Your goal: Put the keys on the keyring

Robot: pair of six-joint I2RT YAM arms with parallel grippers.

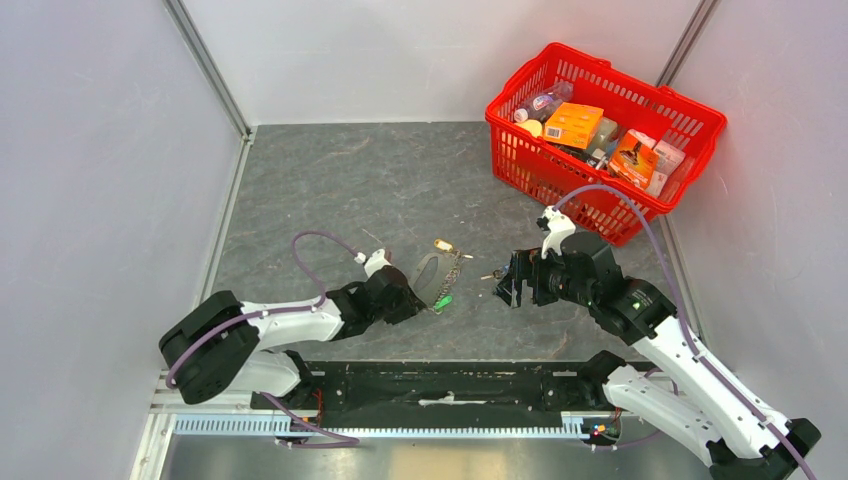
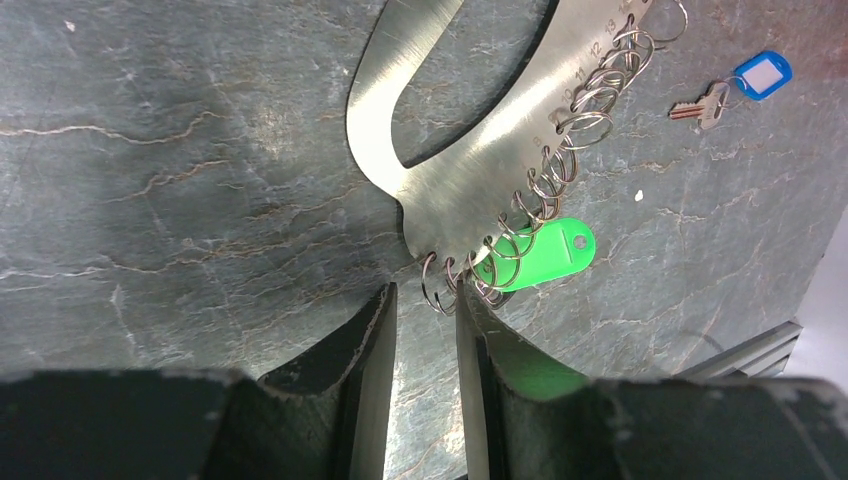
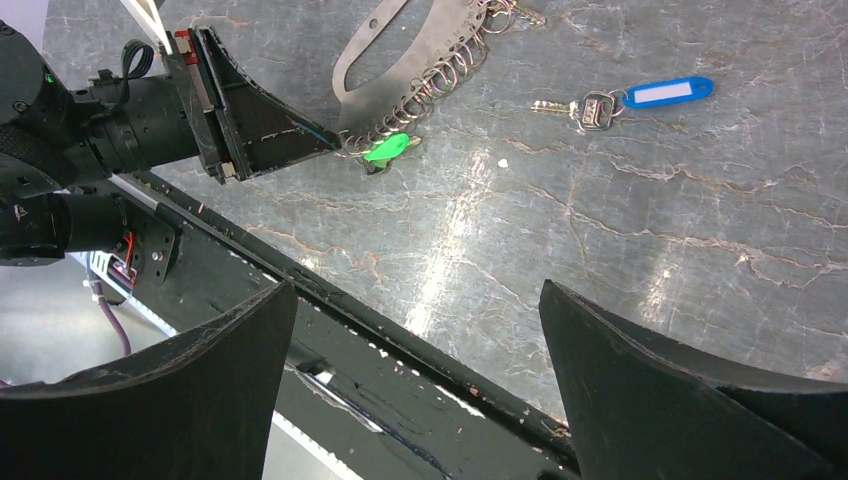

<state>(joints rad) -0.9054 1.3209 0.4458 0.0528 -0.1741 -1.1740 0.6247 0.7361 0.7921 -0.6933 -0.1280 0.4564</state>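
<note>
My left gripper (image 2: 425, 300), jaws close-set, noses at the end rings of the keyring (image 2: 470, 180) beside its green tag (image 2: 545, 250); whether it pinches one I cannot tell; my right gripper (image 3: 417, 290) hangs wide, empty; the blue-tagged key (image 3: 590, 105) lies apart on the table (image 3: 700, 250), unthreaded.

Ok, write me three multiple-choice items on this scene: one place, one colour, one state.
1. The blue-tagged key lies: A on the table, apart from the keyring; B hooked on it; C in a gripper.
2. The tag nearest the left gripper is: A red; B green; C white.
3. The right gripper is: A shut; B open and empty; C holding the key.
Answers: A, bare table shows between key and rings; B, it shows green by the fingertips; B, its jaws stand wide, nothing between.
</note>
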